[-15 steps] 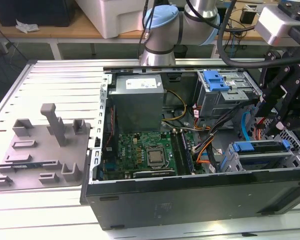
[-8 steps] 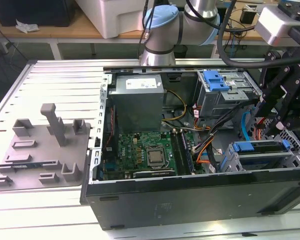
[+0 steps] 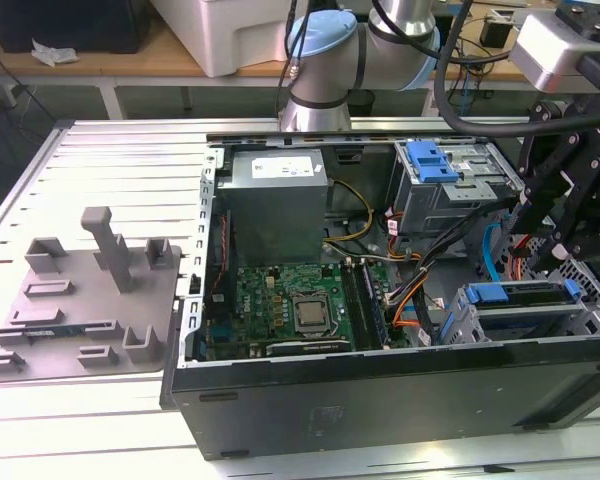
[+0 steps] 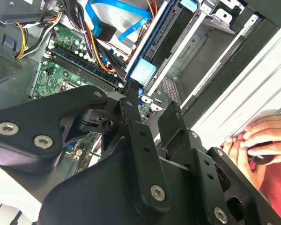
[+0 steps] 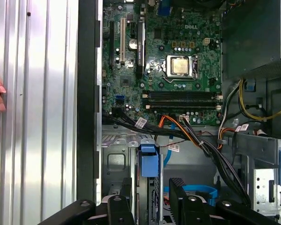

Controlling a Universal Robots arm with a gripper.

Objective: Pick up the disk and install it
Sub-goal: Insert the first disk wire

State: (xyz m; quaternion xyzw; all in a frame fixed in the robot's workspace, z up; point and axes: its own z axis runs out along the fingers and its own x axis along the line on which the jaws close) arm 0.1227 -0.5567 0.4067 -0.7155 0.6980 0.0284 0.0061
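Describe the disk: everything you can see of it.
The disk is a flat dark drive in a blue plastic rail frame, with a blue tab at one end. It stands on edge in the metal drive cage inside the computer case, on the exterior view's right. The open gripper hangs close above it.

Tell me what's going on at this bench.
A robot arm is working over an open computer case. Its gripper is open and holds nothing. It is poised just above the disk, which sits with its blue rail in the drive cage at the exterior view's right. A person's hand is on the table beside the case.
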